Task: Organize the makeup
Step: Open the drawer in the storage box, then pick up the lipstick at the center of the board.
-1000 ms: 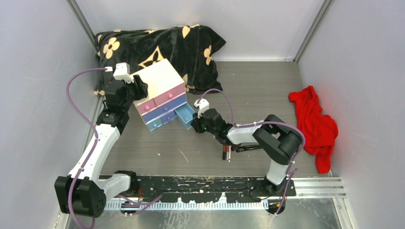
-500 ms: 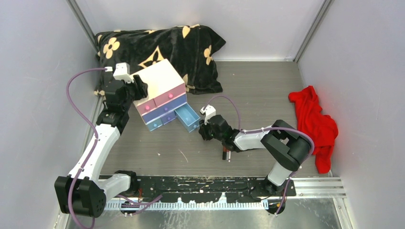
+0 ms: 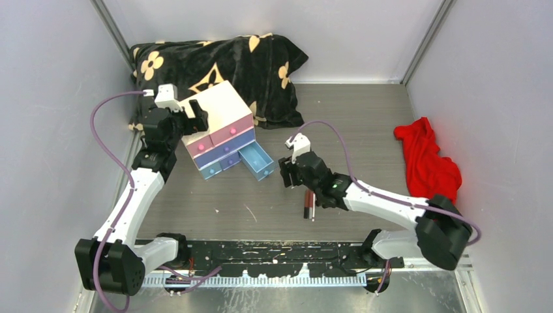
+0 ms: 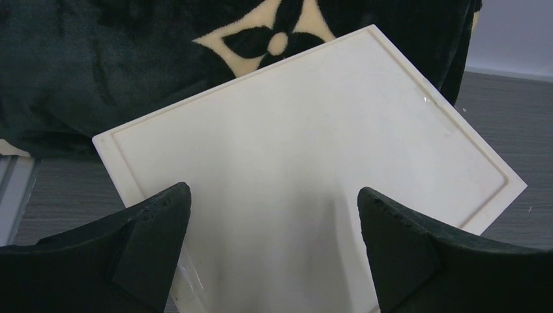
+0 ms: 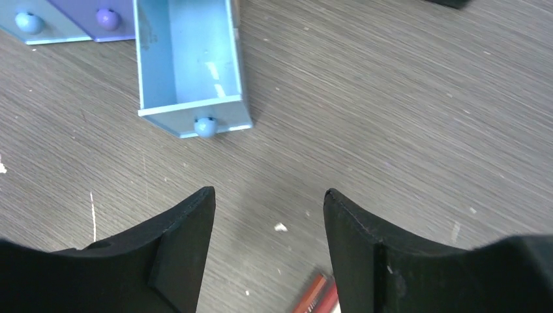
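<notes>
Two slim dark red tubes (image 3: 308,204) lie side by side on the table near the front middle; their tips show in the right wrist view (image 5: 318,297). My right gripper (image 3: 287,175) is open and empty, just above the table between the tubes and the pulled-out blue drawer (image 3: 256,160); it also shows in the right wrist view (image 5: 267,195). The drawer (image 5: 189,59) looks empty. My left gripper (image 3: 195,117) is open with its jaws above the white chest's top (image 4: 293,150). A slim white tube also shows beside the red ones.
The white chest (image 3: 218,120) with pink, purple and blue drawers stands at the back left, against a black flowered pillow (image 3: 215,62). A red cloth (image 3: 430,169) lies by the right wall. Grey walls close in both sides.
My right gripper has drawn back from the open blue drawer, to the right and toward the tubes, and its arm has stretched out. The left gripper has barely moved on the chest.
</notes>
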Tool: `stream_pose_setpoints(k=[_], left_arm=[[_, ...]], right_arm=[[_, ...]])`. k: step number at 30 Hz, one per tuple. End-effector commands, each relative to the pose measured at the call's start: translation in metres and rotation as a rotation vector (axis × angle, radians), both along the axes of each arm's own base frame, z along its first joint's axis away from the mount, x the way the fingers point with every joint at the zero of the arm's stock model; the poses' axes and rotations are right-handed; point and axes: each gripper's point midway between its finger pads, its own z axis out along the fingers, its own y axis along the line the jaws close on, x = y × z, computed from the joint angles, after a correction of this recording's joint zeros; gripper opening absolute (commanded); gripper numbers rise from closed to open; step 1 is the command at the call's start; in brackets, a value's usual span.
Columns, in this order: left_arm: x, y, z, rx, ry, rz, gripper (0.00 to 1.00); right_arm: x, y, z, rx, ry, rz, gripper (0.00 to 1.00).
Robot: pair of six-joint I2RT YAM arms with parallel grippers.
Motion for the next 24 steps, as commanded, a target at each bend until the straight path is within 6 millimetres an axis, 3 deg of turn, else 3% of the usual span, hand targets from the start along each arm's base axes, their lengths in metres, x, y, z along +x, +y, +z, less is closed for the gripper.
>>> stream_pose_setpoints(k=[1, 8, 18, 24], left_arm=[[-0.015, 0.006, -0.058, 0.015, 0.211, 0.017, 1.00], [-0.016, 0.000, -0.054, 0.009, 0.211, -0.017, 1.00], [-0.019, -0.003, -0.047, -0.003, 0.193, -0.030, 1.00], [-0.018, -0.005, -0.052, -0.010, 0.199, -0.035, 1.00]], right_arm=[[-0.012, -0.039, 0.015, -0.079, 0.041, -0.118, 0.66], [-0.048, -0.074, -0.017, -0.042, 0.197, -0.246, 0.63], [-0.072, -0.077, -0.064, 0.066, 0.339, -0.318, 0.47], [-0.079, -0.075, -0.080, 0.047, 0.393, -0.320, 0.46]])
